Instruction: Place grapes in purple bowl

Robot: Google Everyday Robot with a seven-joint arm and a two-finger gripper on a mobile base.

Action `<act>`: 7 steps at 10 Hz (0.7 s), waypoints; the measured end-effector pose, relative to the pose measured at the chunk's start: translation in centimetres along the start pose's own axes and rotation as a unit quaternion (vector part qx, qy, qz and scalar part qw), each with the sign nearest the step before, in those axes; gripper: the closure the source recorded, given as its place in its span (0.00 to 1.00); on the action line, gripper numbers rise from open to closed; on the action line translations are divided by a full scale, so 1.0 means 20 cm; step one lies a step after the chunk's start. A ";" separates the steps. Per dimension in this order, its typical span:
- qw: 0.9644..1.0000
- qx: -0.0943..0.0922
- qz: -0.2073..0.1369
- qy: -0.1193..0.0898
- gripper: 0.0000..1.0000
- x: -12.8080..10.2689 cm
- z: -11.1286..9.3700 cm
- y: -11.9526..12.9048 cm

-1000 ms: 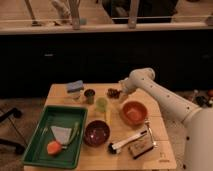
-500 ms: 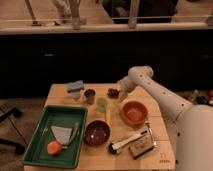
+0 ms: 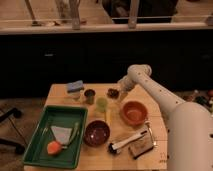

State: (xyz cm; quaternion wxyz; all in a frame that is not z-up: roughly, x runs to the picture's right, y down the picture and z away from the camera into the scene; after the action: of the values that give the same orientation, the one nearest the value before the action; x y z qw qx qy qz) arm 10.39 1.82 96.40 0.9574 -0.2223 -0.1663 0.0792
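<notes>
The grapes point(image 3: 113, 92) are a small dark lumpy cluster on the wooden table point(image 3: 160, 145), near its far edge. My gripper point(image 3: 120, 89) is at the end of the white arm, right beside the grapes on their right and low over the table. The purple bowl point(image 3: 96, 133) is dark maroon and glossy. It stands empty toward the table's front middle, well in front of the grapes.
An orange bowl point(image 3: 134, 112) stands right of centre. A green cup point(image 3: 101, 104), a dark cup point(image 3: 89, 96) and a blue sponge point(image 3: 75, 86) stand at the back left. A green tray point(image 3: 35, 150) on the left holds an orange object point(image 3: 54, 148) and a napkin point(image 3: 62, 134). A black-and-white brush point(image 3: 127, 141) and a brown block point(image 3: 141, 147) lie at the front right.
The arm has shifted slightly back and left, bringing the gripper closer to the grapes. The objects on the table have not moved.
</notes>
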 end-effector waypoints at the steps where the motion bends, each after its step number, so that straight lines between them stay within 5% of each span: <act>1: 1.000 -0.005 0.000 0.001 0.20 0.00 0.03 -0.01; 5: 1.000 -0.025 -0.003 -0.001 0.21 -0.02 0.12 -0.01; 7: 1.000 -0.029 -0.004 -0.004 0.34 -0.01 0.14 0.00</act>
State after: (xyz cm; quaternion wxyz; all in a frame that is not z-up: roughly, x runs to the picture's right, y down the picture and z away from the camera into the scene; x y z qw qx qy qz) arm 9.13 2.95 98.71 0.9501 -0.2494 -0.1730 0.0713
